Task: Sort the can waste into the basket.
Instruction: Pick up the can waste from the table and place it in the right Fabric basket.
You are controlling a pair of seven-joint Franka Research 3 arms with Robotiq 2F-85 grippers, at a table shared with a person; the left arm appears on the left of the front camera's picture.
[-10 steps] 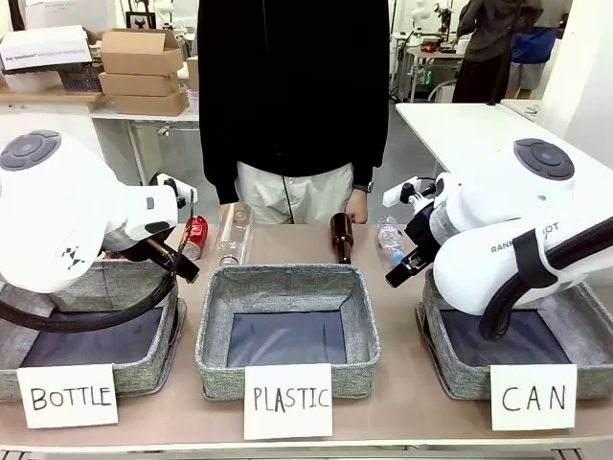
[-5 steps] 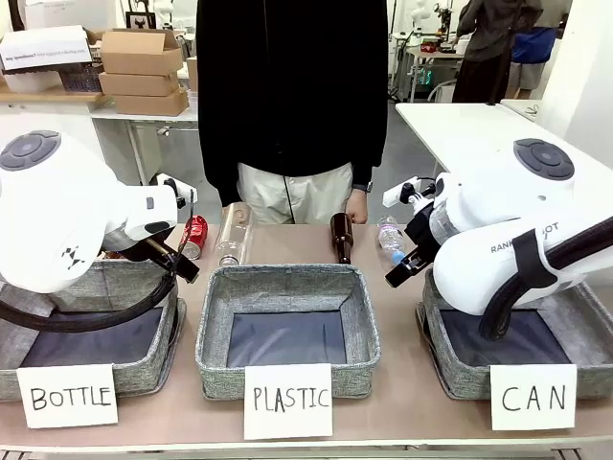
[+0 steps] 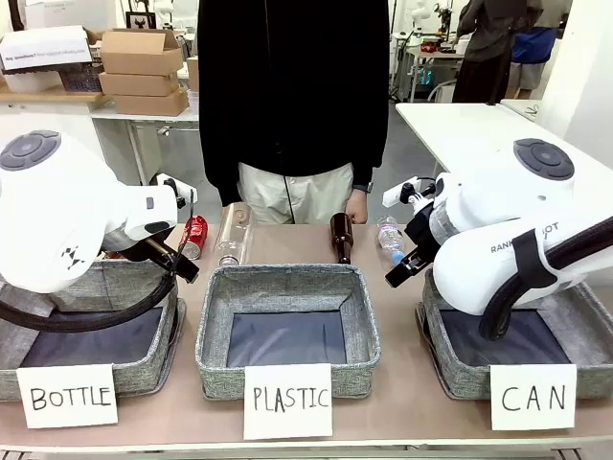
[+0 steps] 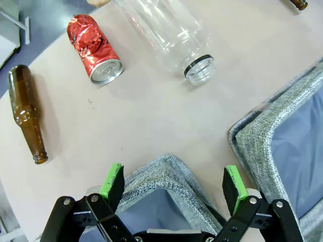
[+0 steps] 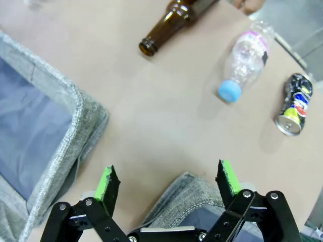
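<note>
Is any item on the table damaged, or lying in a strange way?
Yes. The red can is crumpled along its body, and the dark can looks dented too. Both lie on their sides on the table. The large clear bottle has no cap. Nothing seems spilled.

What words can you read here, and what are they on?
"BOTTLE": left sign on the left basket.
"PLASTIC": middle sign on the middle basket.
"CAN": right sign on the right basket.
"RANK" and "OT": right arm, partly hidden.
Print on red can and dark can: unreadable.
</note>
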